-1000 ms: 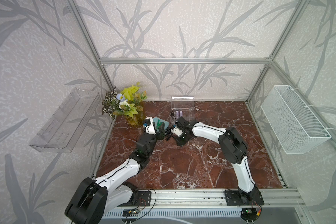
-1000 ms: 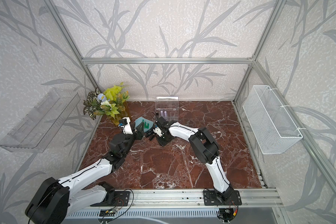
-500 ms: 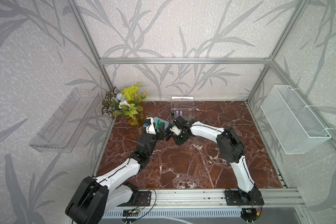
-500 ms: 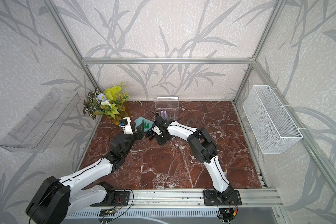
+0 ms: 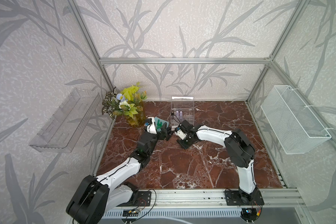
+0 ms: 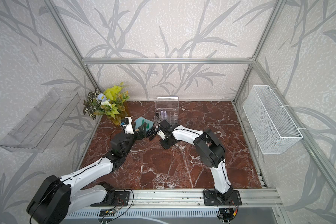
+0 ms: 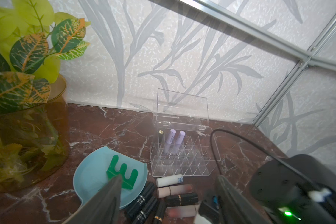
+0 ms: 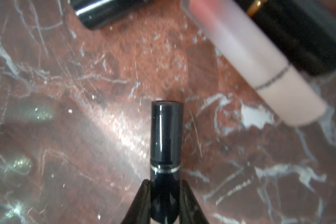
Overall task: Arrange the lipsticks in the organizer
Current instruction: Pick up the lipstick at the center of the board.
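Three lipsticks (image 7: pixel 171 138) stand in the organizer (image 7: pixel 184 170), several lie on the surface (image 5: pixel 182 164); right claw (image 8: pixel 164 183) grips a black lipstick (image 8: pixel 166 135), left claw (image 7: pixel 168 177) wide, empty.

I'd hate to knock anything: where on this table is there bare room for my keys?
The table between the left arm and the right arm is bare; so is the back right corner beside the organizer. Crowded: between the blue dish and the organizer lie loose lipsticks, with the open left gripper and the right gripper shut on a black lipstick.
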Robot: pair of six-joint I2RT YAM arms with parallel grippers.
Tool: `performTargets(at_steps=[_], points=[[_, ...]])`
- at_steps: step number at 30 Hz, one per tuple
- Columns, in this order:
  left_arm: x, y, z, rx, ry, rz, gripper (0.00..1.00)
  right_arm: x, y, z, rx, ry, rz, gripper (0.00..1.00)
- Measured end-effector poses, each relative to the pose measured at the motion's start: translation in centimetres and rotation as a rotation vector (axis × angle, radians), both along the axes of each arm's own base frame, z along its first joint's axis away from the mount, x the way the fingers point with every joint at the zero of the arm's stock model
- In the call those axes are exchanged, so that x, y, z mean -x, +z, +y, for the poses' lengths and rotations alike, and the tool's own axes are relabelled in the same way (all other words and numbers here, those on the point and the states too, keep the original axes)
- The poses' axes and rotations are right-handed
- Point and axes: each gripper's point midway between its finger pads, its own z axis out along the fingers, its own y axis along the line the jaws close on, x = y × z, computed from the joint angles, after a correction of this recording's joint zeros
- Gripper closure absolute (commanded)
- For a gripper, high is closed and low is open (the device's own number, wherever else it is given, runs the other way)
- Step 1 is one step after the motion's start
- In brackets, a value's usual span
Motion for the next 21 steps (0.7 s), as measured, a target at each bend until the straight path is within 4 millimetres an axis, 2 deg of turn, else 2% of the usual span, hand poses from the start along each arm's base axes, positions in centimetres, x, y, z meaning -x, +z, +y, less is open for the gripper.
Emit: performTargets(at_steps=[2, 5, 9, 12, 14, 16, 21], points=[[-0.2, 0.4, -0.7, 0.003, -0.03, 0.004, 0.11, 0.7, 1.6, -0.5, -0.026, -0.009, -0.013, 0.8], [-0.7, 1.5, -2.1, 0.015, -0.11, 0.014, 0.11, 0.8, 5.3, -0.5, -0.102, -0.024, -0.066, 0.8], [-0.9, 4.3, -4.4, 0.06, -0.266, 0.024, 0.12, 0.9, 10.9, -0.4, -0.236, -0.039, -0.143, 0.8], [-0.6, 6.1, -5.8, 0.104, -0.38, 0.058, 0.14, 1.2, 14.2, -0.1, -0.322, -0.041, -0.18, 0.8], [-0.4, 7.3, -6.6, 0.135, -0.455, 0.074, 0.16, 1.4, 15.4, 0.1, -0.361, -0.04, -0.188, 0.8], [0.0, 7.6, -7.4, 0.168, -0.527, 0.111, 0.17, 1.7, 16.6, 0.3, -0.4, -0.039, -0.191, 0.8], [1.3, 5.9, -8.7, 0.239, -0.673, 0.238, 0.2, 2.2, 18.8, 0.7, -0.472, -0.034, -0.203, 0.8]])
